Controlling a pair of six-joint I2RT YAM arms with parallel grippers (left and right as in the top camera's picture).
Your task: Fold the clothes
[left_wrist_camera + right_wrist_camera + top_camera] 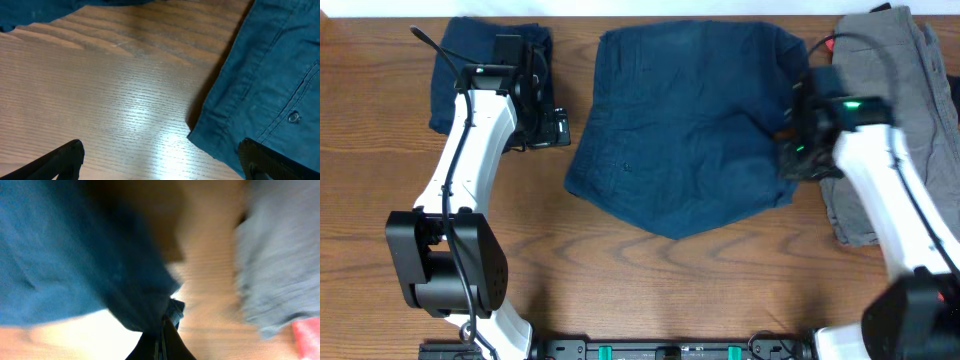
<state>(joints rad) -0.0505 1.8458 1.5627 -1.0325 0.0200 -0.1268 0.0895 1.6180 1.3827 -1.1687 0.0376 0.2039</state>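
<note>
Wood table bearing navy shorts mid-frame | right gripper pinching their right edge | left gripper gaping, empty | risk: thin pinch slipping mid-fold

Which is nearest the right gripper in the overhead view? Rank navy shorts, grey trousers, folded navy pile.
1. navy shorts: centre, pinched in the right gripper.
2. grey trousers: just beside it, right edge.
3. folded navy pile: far left.

On the table, shorts lie centrally, a folded garment left of them, trousers right.
</note>
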